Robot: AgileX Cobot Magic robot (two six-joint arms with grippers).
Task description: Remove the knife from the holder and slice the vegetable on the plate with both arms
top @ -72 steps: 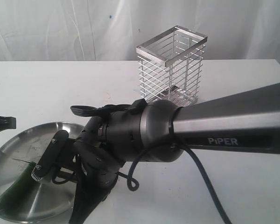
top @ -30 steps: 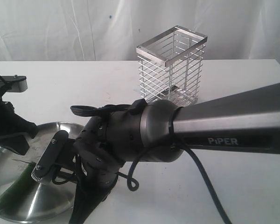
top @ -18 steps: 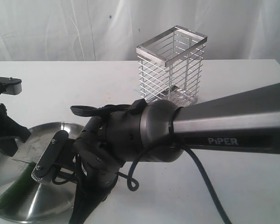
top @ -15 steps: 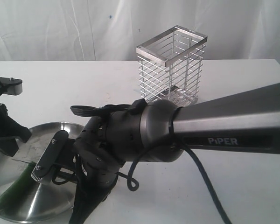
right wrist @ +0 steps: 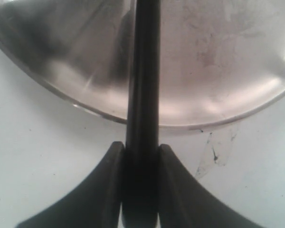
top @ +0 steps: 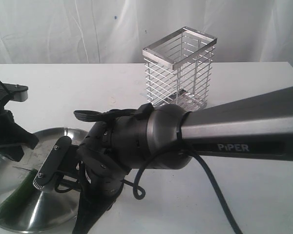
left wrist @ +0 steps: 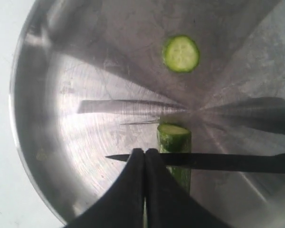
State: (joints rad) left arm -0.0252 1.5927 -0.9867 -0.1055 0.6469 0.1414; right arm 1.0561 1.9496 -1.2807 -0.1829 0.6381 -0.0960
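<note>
The steel plate (top: 46,207) (left wrist: 61,118) lies at the front left of the white table. On it rests the green cucumber (left wrist: 175,140) (top: 12,201), and one cut round slice (left wrist: 180,53) lies apart from its cut end. The knife's dark blade (left wrist: 228,162) lies across the cucumber just behind that end. My right gripper (right wrist: 141,148) is shut on the knife's black handle (right wrist: 143,71). My left gripper (left wrist: 145,153) is shut with nothing between its fingers. Its tips hover over the plate beside the cucumber, near the blade's point. The wire holder (top: 180,68) stands empty at the back.
My right arm's grey tube (top: 244,131) and black wrist (top: 122,151) fill the front of the exterior view and hide the table behind them. My left arm (top: 5,131) hangs over the plate's far left edge. A dark smear (right wrist: 216,152) marks the table beside the plate.
My left arm has come in from the left edge and now hangs over the plate, shifting slightly right in the last half second. The right arm, knife and cucumber have not moved.
</note>
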